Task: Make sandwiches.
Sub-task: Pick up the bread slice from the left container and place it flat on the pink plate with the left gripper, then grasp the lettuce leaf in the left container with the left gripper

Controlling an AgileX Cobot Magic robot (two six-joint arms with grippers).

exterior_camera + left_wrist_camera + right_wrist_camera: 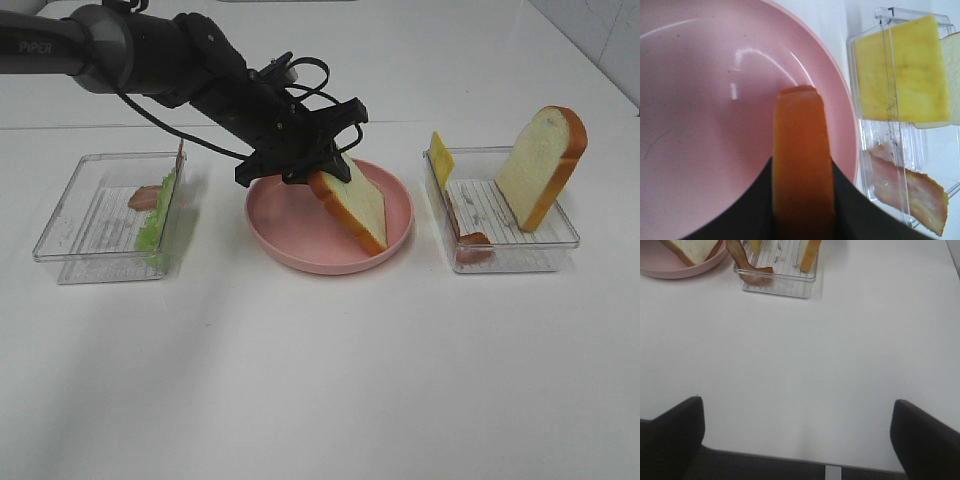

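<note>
We are laying the base. Our left gripper [325, 172] pinches a white toy bread slice with orange-brown crust [357, 205] by its top edge. The slice tilts, its low corner seemingly touching the round pink plate [290, 252] beneath the jaws. Next, we judge, lower it flat and release. Our right gripper [796, 412] stands wide and empty.

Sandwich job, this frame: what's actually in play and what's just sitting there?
In play: held bread slice, left gripper gripping it.

Just there: second bread slice, cheese, lettuce, left-tray bacon, right-tray bacon, pink plate, left tray, right tray. The last three are holders, not ingredients.
</note>
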